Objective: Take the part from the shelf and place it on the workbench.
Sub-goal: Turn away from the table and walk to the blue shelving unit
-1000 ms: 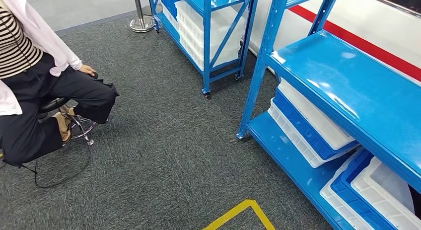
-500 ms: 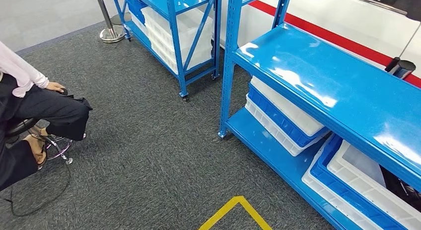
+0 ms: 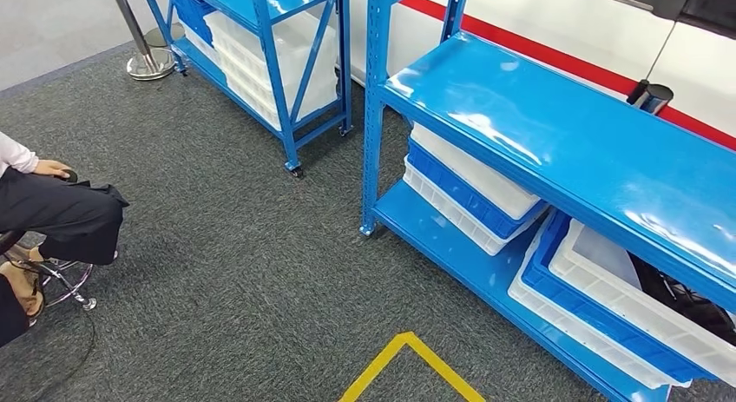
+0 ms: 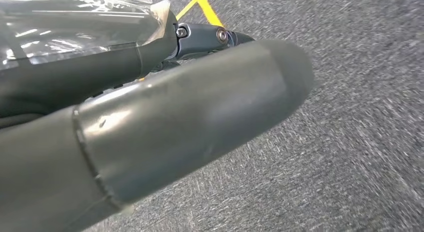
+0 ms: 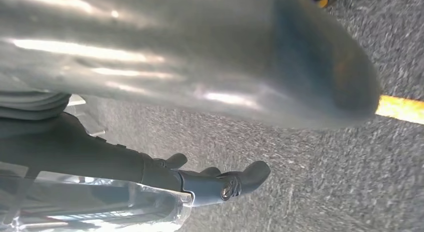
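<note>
Head view gives us a blue shelf (image 3: 555,141) with a dark post behind its far edge; our left hand (image 4: 165,117) and right hand (image 5: 200,179) hang over carpet (image 3: 243,272), grip unclear.

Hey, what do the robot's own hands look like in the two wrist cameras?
The left hand shows a thick, smooth grey thumb and darker fingers with a round metal screw head, under a clear glossy cover. The right hand looks alike: a broad shiny grey thumb, dark fingers, a screw head and clear plastic.
</note>
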{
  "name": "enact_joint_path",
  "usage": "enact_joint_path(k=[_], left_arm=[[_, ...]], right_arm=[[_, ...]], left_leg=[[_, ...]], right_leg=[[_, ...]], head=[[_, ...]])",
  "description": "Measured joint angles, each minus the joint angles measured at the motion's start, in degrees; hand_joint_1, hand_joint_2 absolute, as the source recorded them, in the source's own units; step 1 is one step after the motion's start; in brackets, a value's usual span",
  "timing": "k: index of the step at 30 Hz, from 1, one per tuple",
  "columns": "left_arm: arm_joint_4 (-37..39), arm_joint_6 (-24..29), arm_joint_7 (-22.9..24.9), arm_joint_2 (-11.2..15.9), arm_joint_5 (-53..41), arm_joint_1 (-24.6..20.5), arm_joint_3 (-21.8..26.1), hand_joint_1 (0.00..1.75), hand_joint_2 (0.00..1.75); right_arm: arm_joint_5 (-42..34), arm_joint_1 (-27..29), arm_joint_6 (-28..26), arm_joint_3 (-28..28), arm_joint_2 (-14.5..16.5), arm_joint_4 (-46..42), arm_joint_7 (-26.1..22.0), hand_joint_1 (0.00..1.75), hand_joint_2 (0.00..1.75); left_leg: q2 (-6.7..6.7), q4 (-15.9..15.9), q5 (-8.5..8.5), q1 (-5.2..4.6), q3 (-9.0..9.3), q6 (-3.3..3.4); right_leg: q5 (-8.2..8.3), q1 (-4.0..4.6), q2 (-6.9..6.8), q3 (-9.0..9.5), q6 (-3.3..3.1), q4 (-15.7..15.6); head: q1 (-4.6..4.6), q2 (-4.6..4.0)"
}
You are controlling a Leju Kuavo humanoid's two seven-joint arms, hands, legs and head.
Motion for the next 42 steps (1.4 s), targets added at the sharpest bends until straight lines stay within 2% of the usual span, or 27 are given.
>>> enact_joint_path(k=[2,4,6,8,10,11,12,13,14,16,17,19,21,23,24,26,27,28,29,30,32,33,34,37,39,41,42], left_arm=[[0.0,0.0,0.0,0.0,0.0,0.0,0.0,0.00,0.00],[0.0,-0.1,-0.1,0.1,0.0,0.0,0.0,0.00,0.00],[0.0,-0.1,-0.1,0.1,0.0,-0.2,0.0,0.00,0.00],[0.0,-0.1,-0.2,0.0,-0.1,-0.2,0.0,0.00,0.00],[0.0,0.0,-0.2,0.1,-0.1,-0.1,0.0,0.00,0.00],[0.0,0.0,-0.2,0.1,-0.1,-0.1,0.0,0.00,0.00],[0.0,0.0,-0.2,0.2,-0.1,0.0,0.0,0.00,0.00],[0.0,0.0,-0.2,0.2,-0.1,0.0,0.0,0.00,0.00],[0.0,0.0,-0.2,0.2,-0.1,0.0,0.0,0.00,0.00],[0.0,0.1,-0.2,0.2,-0.1,0.0,0.0,0.00,0.00],[0.0,0.1,-0.2,0.3,-0.1,0.0,0.0,0.00,0.00],[0.0,0.2,-0.2,0.4,-0.1,0.0,0.0,0.00,0.00],[0.0,0.2,-0.3,0.4,0.0,-0.1,0.0,0.00,0.00],[0.0,0.3,-0.3,0.3,0.1,-0.1,0.0,0.00,0.00],[0.0,0.3,-0.3,0.3,0.2,-0.1,0.0,0.00,0.00],[0.0,0.3,-0.3,0.3,0.5,-0.1,0.1,0.00,0.00],[0.0,0.4,-0.4,0.3,0.6,0.0,0.1,0.00,0.00],[0.0,0.5,-0.4,0.3,0.8,0.0,0.1,0.00,0.00],[0.0,0.6,-0.4,0.3,1.0,0.0,0.2,0.00,0.00],[0.0,0.6,-0.5,0.3,1.1,0.0,0.2,0.00,0.00],[0.0,0.8,-0.5,0.2,1.4,0.0,0.3,0.00,0.00],[0.0,0.9,-0.6,0.2,1.5,0.0,0.3,0.00,0.00],[0.0,1.0,-0.6,0.2,1.6,-0.1,0.4,0.00,0.00],[0.0,1.2,-0.7,0.2,1.8,-0.3,0.8,0.00,0.00],[0.0,1.2,-0.8,0.2,1.9,-0.3,1.1,0.00,0.00],[0.0,1.2,-1.0,0.2,2.0,-0.2,1.3,0.00,0.00],[0.0,1.2,-1.1,0.2,2.1,-0.1,1.3,0.00,0.00]], right_arm=[[0.0,-0.1,0.0,0.0,0.0,0.0,0.0,0.00,0.00],[0.0,-0.3,0.0,-0.1,0.1,0.0,0.0,0.00,0.00],[0.0,-0.2,0.0,-0.2,0.1,0.0,0.0,0.00,0.00],[0.0,-0.2,0.0,-0.3,0.1,0.0,0.0,0.00,0.00],[0.0,-0.2,-0.1,-0.5,0.1,0.0,0.0,0.00,0.00],[0.0,-0.2,-0.1,-0.5,0.1,0.0,0.0,0.00,0.00],[0.0,-0.2,-0.1,-0.5,0.1,0.0,0.0,0.00,0.00],[0.0,-0.1,-0.1,-0.6,0.1,0.0,0.0,0.00,0.00],[0.0,-0.1,-0.1,-0.6,0.1,0.0,0.0,0.00,0.00],[0.1,-0.2,-0.1,-0.6,0.1,0.0,0.0,0.00,0.00],[0.1,-0.2,-0.1,-0.6,0.2,0.0,0.0,0.00,0.00],[0.2,-0.3,0.0,-0.6,0.3,0.0,0.0,0.00,0.00],[0.3,-0.2,0.0,-0.6,0.3,0.0,0.0,0.00,0.00],[0.5,-0.1,0.0,-0.6,0.3,0.0,0.0,0.00,0.00],[0.6,-0.1,0.1,-0.6,0.3,0.0,-0.1,0.00,0.00],[0.8,-0.2,0.2,-0.6,0.3,0.0,-0.3,0.00,0.00],[1.0,-0.2,0.3,-0.6,0.3,0.0,-0.3,0.00,0.00],[1.1,-0.2,0.4,-0.6,0.3,0.0,-0.4,0.00,0.00],[1.2,-0.1,0.4,-0.6,0.3,0.0,-0.4,0.00,0.00],[1.4,0.0,0.4,-0.6,0.3,0.0,-0.5,0.00,0.00],[1.6,-0.2,0.5,-0.6,0.2,0.0,-0.6,0.00,0.00],[1.7,-0.3,0.5,-0.6,0.2,0.0,-0.6,0.00,0.00],[1.8,-0.4,0.6,-0.6,0.3,0.0,-0.6,0.00,0.00],[2.0,-0.5,0.6,-0.6,0.2,0.0,-0.7,0.00,0.00],[2.0,-0.5,0.6,-0.6,0.2,0.0,-0.7,0.00,0.00],[2.1,-0.5,0.6,-0.6,0.2,0.0,-0.8,0.00,0.00],[2.0,-0.5,0.7,-0.6,0.3,0.0,-0.9,0.00,0.00]], left_leg=[[0.91,0.1,-0.23,-0.23,0.28,-0.44],[1.71,0.1,-0.55,-0.44,0.78,-1.18],[2.28,0.0,-0.79,-0.22,1.23,-2.00],[0.62,1.9,-2.46,0.07,0.71,-2.66],[-1.99,8.0,-6.31,0.15,-1.93,-2.96],[-2.61,12.0,-8.15,0.14,-3.80,-3.00],[-2.90,15.2,-9.17,0.13,-5.39,-3.01],[-3.02,16.5,-9.04,0.12,-6.21,-2.94],[-3.10,15.5,-7.72,0.13,-5.95,-2.79],[-4.17,8.2,-3.27,0.13,-2.85,-2.29],[-5.10,4.4,-1.63,0.14,-1.22,-2.02],[-6.25,0.5,-0.44,0.00,0.37,-1.60],[-5.48,-0.1,-0.34,-0.20,0.54,-1.09],[-4.46,-0.8,0.14,-0.12,0.84,-0.26],[-3.86,-1.2,0.36,0.00,0.96,0.10],[-2.62,-1.4,0.41,-0.04,0.97,0.43],[-1.99,-1.4,0.38,-0.09,0.93,0.44],[-1.42,-1.3,0.35,-0.10,0.91,0.41],[-0.90,-1.3,0.31,-0.06,0.92,0.34],[-0.42,-1.3,0.25,-0.01,0.99,0.22],[0.48,-1.2,-0.02,-0.08,1.31,-0.28],[0.89,-1.1,-0.21,-0.21,1.53,-0.66],[1.32,-1.1,-0.39,-0.32,1.78,-1.07],[2.15,-1.1,-0.87,-0.04,2.42,-2.29],[0.29,1.7,-3.11,0.30,1.43,-2.88],[-2.19,9.0,-7.21,0.41,-1.82,-3.07],[-2.72,12.8,-8.82,0.41,-3.68,-3.08]], right_leg=[[2.73,0.10,-2.48,4.04,0.17,-7.8],[3.67,0.43,-3.67,5.28,-0.64,-10.6],[3.93,0.39,-2.55,5.45,-1.60,-10.7],[4.34,-0.01,-1.47,5.81,-2.48,-10.9],[4.63,-0.07,-0.43,5.87,-3.02,-11.0],[4.70,0.06,0.12,5.81,-3.18,-11.0],[4.71,0.19,0.72,5.78,-3.24,-10.9],[4.72,0.29,1.37,5.80,-3.29,-10.9],[4.72,0.36,2.04,5.86,-3.30,-10.9],[4.71,0.38,3.34,6.01,-3.28,-10.9],[4.68,0.55,3.90,6.00,-3.20,-10.8],[4.73,0.73,4.82,5.64,-2.85,-10.8],[4.87,0.83,5.61,5.11,-2.16,-11.0],[4.09,0.87,4.60,4.23,-1.69,-9.7],[2.86,0.89,3.53,3.19,-1.69,-7.5],[-0.67,0.69,1.48,-0.41,-1.83,-0.2],[-1.98,0.51,1.12,-2.09,-1.66,3.2],[-2.47,0.35,0.91,-2.96,-1.28,5.0],[-1.97,0.18,0.70,-2.62,-0.71,4.5],[-0.69,-0.02,0.31,-1.07,-0.08,1.7],[2.39,-0.28,-1.83,3.41,0.73,-6.7],[3.47,-0.29,-2.75,4.95,0.62,-9.6],[4.02,-0.19,-3.34,5.60,0.26,-11.0],[4.39,-0.08,-2.19,5.52,-1.25,-11.3],[4.74,-0.47,-1.17,5.83,-2.14,-11.5],[4.93,-0.38,-0.15,5.88,-2.61,-11.5],[4.93,-0.19,0.38,5.86,-2.68,-11.5]], head=[[-0.01,0.00],[-0.14,0.00],[-0.22,0.00],[-0.36,0.00],[-0.55,0.00],[-0.57,0.00],[-0.55,0.00],[-0.56,0.00],[-0.54,0.00],[-0.55,0.00],[-0.54,0.00],[-0.50,0.00],[-0.50,0.00],[-0.41,0.00],[-0.26,0.00],[-0.04,0.00],[-0.03,0.00],[-0.03,0.00],[-0.01,0.00],[-0.01,0.00],[0.03,0.00],[-0.01,0.00],[-0.09,0.00],[-0.27,0.00],[-0.41,0.00],[-0.60,0.00],[-0.62,0.00]])
